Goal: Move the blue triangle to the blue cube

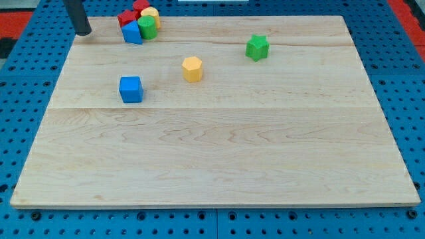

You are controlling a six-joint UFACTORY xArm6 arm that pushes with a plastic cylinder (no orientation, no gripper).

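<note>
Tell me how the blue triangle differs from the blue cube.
The blue triangle block sits packed in a cluster at the view's top, touching red and green blocks; the blue cube stands alone lower down. My tip is left of the triangle, far from the cube. Both are blue.

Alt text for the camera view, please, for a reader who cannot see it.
My tip sits at the wooden board's top-left, just left of a cluster holding the blue triangle. The blue cube stands alone below it; a yellow block and green block lie rightward.
</note>
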